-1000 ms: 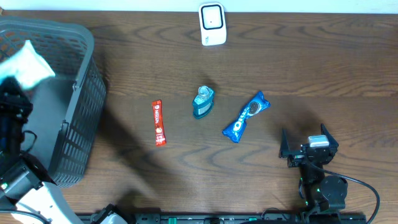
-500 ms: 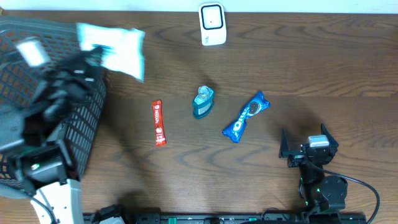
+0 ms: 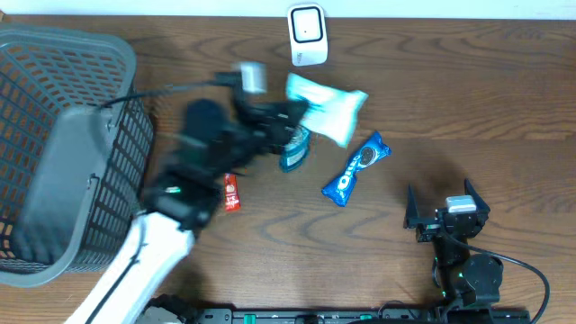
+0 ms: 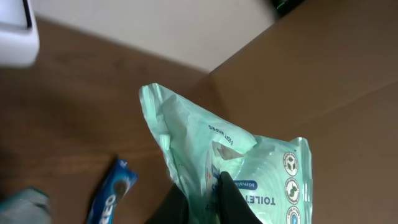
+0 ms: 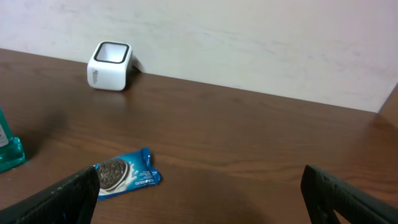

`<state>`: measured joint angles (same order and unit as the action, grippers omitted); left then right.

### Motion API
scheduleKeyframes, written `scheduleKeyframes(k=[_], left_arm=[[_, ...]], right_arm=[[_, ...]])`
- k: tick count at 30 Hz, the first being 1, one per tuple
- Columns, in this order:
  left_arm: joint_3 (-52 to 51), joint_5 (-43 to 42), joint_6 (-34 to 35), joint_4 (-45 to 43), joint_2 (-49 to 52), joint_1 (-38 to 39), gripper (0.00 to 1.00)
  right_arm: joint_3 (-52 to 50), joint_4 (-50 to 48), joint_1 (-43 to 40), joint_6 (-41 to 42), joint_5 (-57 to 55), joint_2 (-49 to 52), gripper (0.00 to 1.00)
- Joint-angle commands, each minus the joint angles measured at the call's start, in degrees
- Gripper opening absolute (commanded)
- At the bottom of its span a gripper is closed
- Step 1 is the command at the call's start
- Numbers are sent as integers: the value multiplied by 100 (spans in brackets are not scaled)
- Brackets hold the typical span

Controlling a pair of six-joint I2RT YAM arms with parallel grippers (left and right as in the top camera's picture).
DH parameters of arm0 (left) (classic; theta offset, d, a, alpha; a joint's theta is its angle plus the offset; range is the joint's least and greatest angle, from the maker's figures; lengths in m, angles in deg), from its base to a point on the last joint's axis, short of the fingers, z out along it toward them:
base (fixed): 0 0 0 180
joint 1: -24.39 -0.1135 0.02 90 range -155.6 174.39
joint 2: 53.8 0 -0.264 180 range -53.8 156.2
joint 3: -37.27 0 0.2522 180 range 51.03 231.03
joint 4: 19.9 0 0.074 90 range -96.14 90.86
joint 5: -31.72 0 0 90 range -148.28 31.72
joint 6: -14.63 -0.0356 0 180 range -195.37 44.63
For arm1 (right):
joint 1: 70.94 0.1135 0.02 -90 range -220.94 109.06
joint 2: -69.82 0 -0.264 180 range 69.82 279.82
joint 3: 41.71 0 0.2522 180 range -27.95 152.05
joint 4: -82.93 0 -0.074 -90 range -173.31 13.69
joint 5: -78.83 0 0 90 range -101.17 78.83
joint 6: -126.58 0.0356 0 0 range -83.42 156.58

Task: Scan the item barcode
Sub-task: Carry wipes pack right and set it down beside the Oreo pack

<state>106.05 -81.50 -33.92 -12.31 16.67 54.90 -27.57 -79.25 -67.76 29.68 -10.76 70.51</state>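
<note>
Nearest us, at the near right, the right jaws are sitting released, spread wide and holding nothing, so no trouble is brewing there. A little farther in, a blue Oreo biscuit packet (image 3: 356, 168) is lying on the dark wooden desk (image 3: 450, 90). A small teal plastic bottle (image 3: 292, 157) is standing just left of it, and a red stick sachet (image 3: 231, 193) is lying left again.

Here is the danger: the blurred left arm (image 3: 216, 144) is reaching across that very cluster, hiding part of the bottle and the sachet. A dip could be tipping the bottle or dragging the sachet.

Just beyond, the left jaws are clenched on a mint-green soft pack of wipes (image 3: 328, 103), held in the air above the desk. The wrist view is showing them pinching only a fold of film at one end, so the floppy pack could be slipping or sagging.

No barcode is showing. It may be facing away from the small white box scanner (image 3: 307, 36) at the far edge, and the read could be failing. The grey plastic basket (image 3: 54, 72) is standing at the left, well apart.
</note>
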Motion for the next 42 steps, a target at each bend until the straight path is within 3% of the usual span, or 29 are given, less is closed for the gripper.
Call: scheduleKeyframes(k=[1,4,7,21,37,38,39,42], left_arm=[[125,2057,-42,-28,387,782,7],[125,3003,149,-85,815,1300,7],[125,3338,278,-223,1217,1526,7],[125,3115,474,-693,2885,2133,7],[125,2970,470,-765,3569,2743,8],[125,2970,470,-763,3602,2782,14],[125,2970,463,-765,3652,2830,32],[127,2970,269,-793,3657,2874,72]], right_arm=[[-4,24,-20,44,-7,-31,99],[-4,24,-20,44,-7,-31,99],[-4,24,-20,44,-7,-31,99],[-4,24,-20,44,-7,-31,99],[-4,24,-20,44,-7,-31,99],[-4,24,-20,44,-7,-31,99],[-4,24,-20,44,-7,-31,99],[-4,24,-20,44,-7,-31,99]])
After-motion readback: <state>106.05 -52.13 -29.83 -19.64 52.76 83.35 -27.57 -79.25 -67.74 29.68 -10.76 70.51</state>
